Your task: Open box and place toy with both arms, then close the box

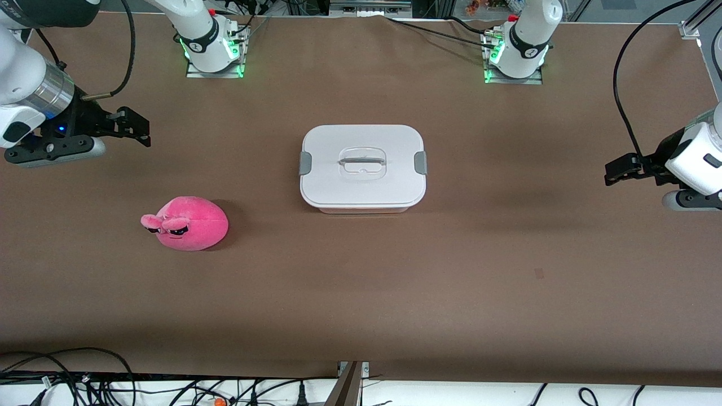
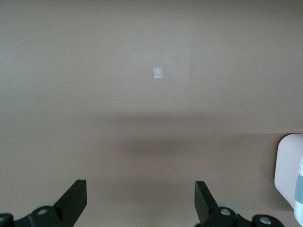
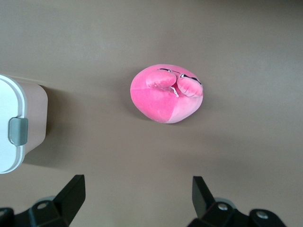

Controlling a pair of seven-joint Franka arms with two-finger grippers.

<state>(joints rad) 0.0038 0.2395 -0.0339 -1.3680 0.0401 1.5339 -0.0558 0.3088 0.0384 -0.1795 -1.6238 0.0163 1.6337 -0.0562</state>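
Bench (image 1: 361,293) first: it is big and brown. Box (image 1: 362,167) sits in the middle with its lid shut and looks stiff and smooth, so the handle (image 1: 362,162) or grey clips (image 1: 420,163) seem best to hold. Toy (image 1: 186,223) lies nearer the camera, toward the right arm's end; it looks soft and light. Right tool (image 1: 132,127) and left tool (image 1: 623,170) wait wide open above the bench ends. The left wrist view shows a tiny pale mark (image 2: 157,72).

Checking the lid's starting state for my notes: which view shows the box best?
The front view: the whole box shows from above, lid on, both grey clips and the clear handle visible. The right wrist view catches only one end with a single clip. The left wrist view shows just a sliver of one end at the picture's edge.
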